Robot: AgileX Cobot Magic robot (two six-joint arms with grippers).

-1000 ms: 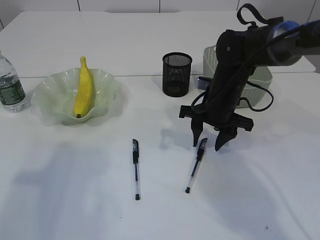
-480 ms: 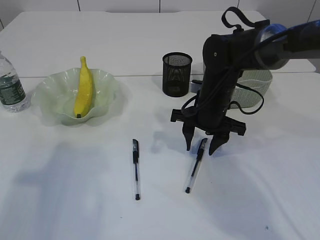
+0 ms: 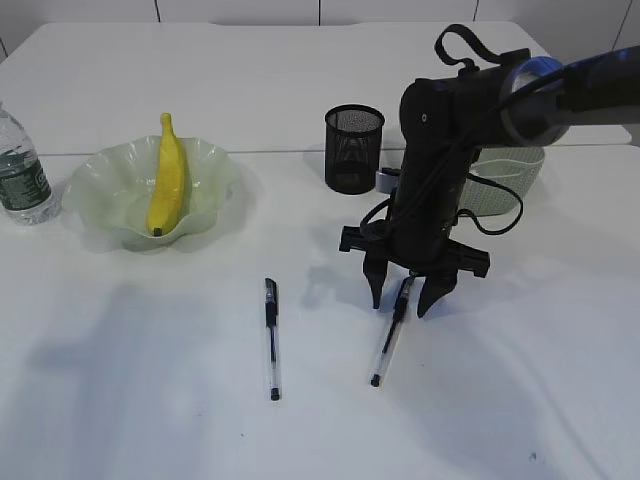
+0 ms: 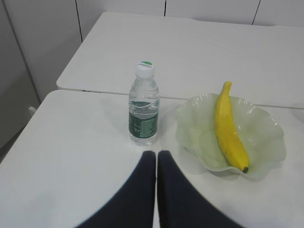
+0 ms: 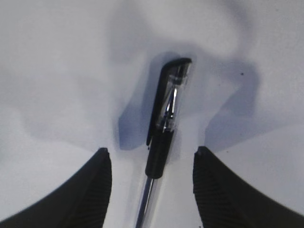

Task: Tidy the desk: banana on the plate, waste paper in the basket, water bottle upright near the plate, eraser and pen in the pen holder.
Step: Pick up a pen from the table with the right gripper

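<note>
Black jointed right arm (image 3: 440, 170) with looping cables, blue-ringed joint, ribbed black fingers (image 5: 92, 190) on the gripper (image 3: 402, 295).

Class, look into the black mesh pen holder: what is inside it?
Through the pen holder mesh, nothing sticks up above its rim. Its floor is too dark to check, so a small item could be hidden.

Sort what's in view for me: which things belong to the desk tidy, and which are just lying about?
Job:
banana on plate
bottle, upright beside plate
holder
basket, partly behind right arm
right pen, between the open right gripper
left pen, lying apart on desk

Lying about:
nothing that I can see; eraser and waste paper not visible
</note>
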